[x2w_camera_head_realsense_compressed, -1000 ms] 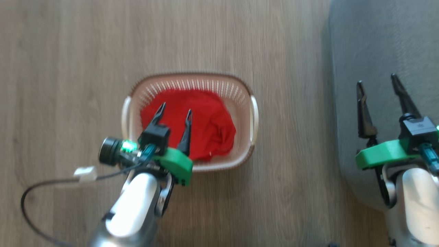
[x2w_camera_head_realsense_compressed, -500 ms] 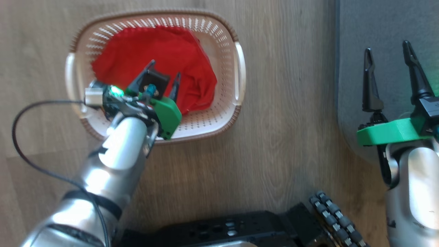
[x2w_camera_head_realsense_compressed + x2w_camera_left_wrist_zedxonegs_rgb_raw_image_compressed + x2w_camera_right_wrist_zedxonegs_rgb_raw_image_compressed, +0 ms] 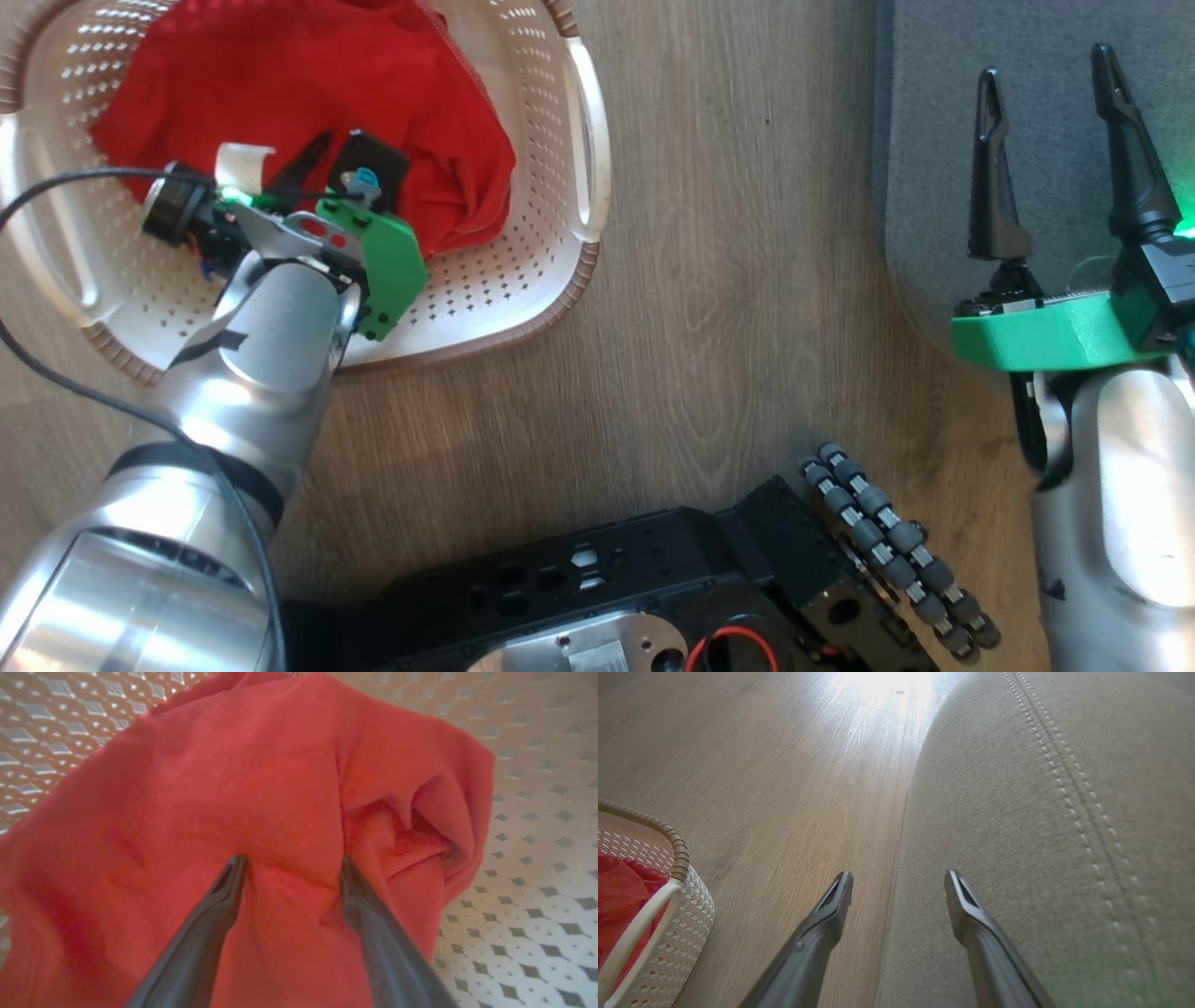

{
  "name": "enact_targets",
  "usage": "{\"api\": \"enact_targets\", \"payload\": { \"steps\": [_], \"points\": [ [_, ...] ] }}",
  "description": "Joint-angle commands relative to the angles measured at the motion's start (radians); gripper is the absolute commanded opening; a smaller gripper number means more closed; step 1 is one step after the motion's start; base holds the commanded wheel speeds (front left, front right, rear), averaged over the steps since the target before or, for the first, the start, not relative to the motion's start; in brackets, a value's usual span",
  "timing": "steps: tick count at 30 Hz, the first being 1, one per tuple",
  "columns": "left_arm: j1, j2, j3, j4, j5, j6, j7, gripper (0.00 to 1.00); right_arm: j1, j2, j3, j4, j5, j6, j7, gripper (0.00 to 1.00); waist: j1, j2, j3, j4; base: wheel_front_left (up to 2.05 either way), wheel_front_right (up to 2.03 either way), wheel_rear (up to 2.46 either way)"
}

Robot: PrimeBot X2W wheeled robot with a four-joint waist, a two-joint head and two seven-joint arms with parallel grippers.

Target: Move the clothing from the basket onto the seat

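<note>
The cream basket (image 3: 523, 317) sits on the floor at the upper left of the head view, with the red clothing (image 3: 327, 75) bunched inside it. My left gripper (image 3: 331, 149) reaches down into the basket. In the left wrist view the left gripper (image 3: 292, 858) is open, both fingertips (image 3: 236, 863) pressed into the clothing (image 3: 233, 788), with a swell of fabric between them and the basket's perforated wall (image 3: 537, 858) behind. My right gripper (image 3: 1044, 63) hangs open and empty over the edge of the grey seat (image 3: 934, 140). The right wrist view has the right gripper (image 3: 899, 873) above the seat (image 3: 1017, 812) rim, with the basket (image 3: 686, 905) and the clothing (image 3: 621, 882) at lower left.
Wood floor (image 3: 728, 280) separates the basket from the seat. My black base (image 3: 653, 588) and its roller wheel (image 3: 887, 541) lie along the bottom of the head view. A black cable (image 3: 56, 187) loops from the left wrist across the basket's left side.
The head camera has tipped down and shifted, bringing my base into view. My left gripper has sunk from above the clothing into the basket, onto the fabric. The right gripper holds over the seat.
</note>
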Motion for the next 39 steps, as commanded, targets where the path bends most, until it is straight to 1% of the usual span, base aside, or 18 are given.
{"api": "enact_targets", "payload": {
  "steps": [1, 5, 9, 12, 16, 17, 18, 29, 32, 34, 35, 36, 37, 39],
  "points": [
    [0.012, 0.022, 0.017, 0.002, -0.010, 0.006, 0.022, 1.00, 0.049, 0.011, 0.018, 0.026, 0.029, 0.008, 0.004, 1.00, 0.0000, 0.0000, 0.012, -0.011, 0.00, 0.00, 0.00],
    [0.003, 0.027, 0.012, 0.011, -0.013, 0.021, 0.079, 1.00, 0.055, 0.011, 0.016, 0.031, 0.040, 0.008, 0.004, 1.00, 0.0000, 0.0000, 0.017, -0.017, 0.00, 0.00, 0.00],
    [0.000, 0.049, 0.007, 0.015, -0.015, 0.026, 0.121, 1.00, 0.055, 0.011, 0.036, 0.030, 0.052, 0.008, 0.004, 1.00, 0.0000, 0.0000, 0.024, -0.023, 0.00, 0.00, 0.00],
    [-0.001, 0.054, -0.004, 0.016, -0.012, 0.019, 0.158, 1.00, 0.056, 0.011, 0.063, 0.032, 0.059, 0.008, 0.004, 1.00, 0.0000, 0.0000, 0.026, -0.023, 0.00, 0.00, 0.00],
    [-0.007, 0.059, -0.012, 0.017, -0.016, 0.008, 0.194, 1.00, 0.058, 0.011, 0.072, 0.035, 0.054, 0.008, 0.004, 1.00, 0.0000, 0.0000, 0.030, -0.019, 0.00, 0.00, 0.00],
    [-0.009, 0.063, -0.011, 0.017, -0.020, 0.006, 0.197, 0.47, 0.057, 0.011, 0.073, 0.035, 0.054, 0.008, 0.004, 1.00, 0.0000, 0.0000, 0.031, -0.019, 0.00, 0.00, 0.00],
    [-0.012, 0.065, -0.010, 0.017, -0.022, 0.008, 0.192, 0.00, 0.055, 0.011, 0.074, 0.035, 0.054, 0.008, 0.004, 1.00, 0.0000, 0.0000, 0.032, -0.019, 0.00, 0.00, 0.00],
    [-0.008, 0.064, -0.011, 0.017, -0.047, 0.011, 0.164, 0.00, 0.019, 0.011, 0.093, 0.036, 0.047, 0.008, 0.004, 1.00, 0.0000, 0.0000, 0.006, -0.013, 0.00, 0.00, 0.00],
    [0.003, 0.058, -0.007, 0.017, -0.060, 0.014, 0.141, 0.00, 0.002, 0.011, 0.105, 0.043, 0.047, 0.008, 0.004, 1.00, 0.0000, 0.0000, -0.024, -0.011, 0.00, 0.00, 0.00],
    [0.024, 0.051, -0.005, 0.017, -0.069, 0.016, 0.120, 0.00, -0.003, 0.011, 0.109, 0.051, 0.043, 0.008, 0.004, 1.00, 0.0000, 0.0000, -0.065, -0.004, 0.00, 0.00, 0.00],
    [0.058, 0.045, 0.000, 0.017, -0.082, 0.023, 0.099, 0.00, -0.002, 0.011, 0.117, 0.064, 0.039, 0.008, 0.004, 1.00, 0.0000, 0.0000, -0.119, 0.000, 0.00, 0.00, 0.00],
    [0.080, 0.042, 0.004, 0.017, -0.091, 0.024, 0.091, 0.00, 0.000, 0.011, 0.124, 0.071, 0.037, 0.008, 0.004, 1.00, 0.0000, 0.0000, -0.150, 0.001, 0.00, 0.00, 0.00],
    [0.120, 0.034, 0.013, 0.017, -0.109, 0.027, 0.069, 0.00, 0.004, 0.011, 0.133, 0.083, 0.043, 0.008, 0.004, 1.00, 0.0000, 0.0000, -0.214, 0.004, 0.00, 0.00, 0.00],
    [0.157, 0.027, 0.024, 0.017, -0.128, 0.030, 0.035, 0.00, 0.013, 0.011, 0.145, 0.098, 0.047, 0.008, 0.004, 1.00, 0.0000, 0.0000, -0.281, 0.010, 0.00, 0.00, 0.00]
  ]
}}
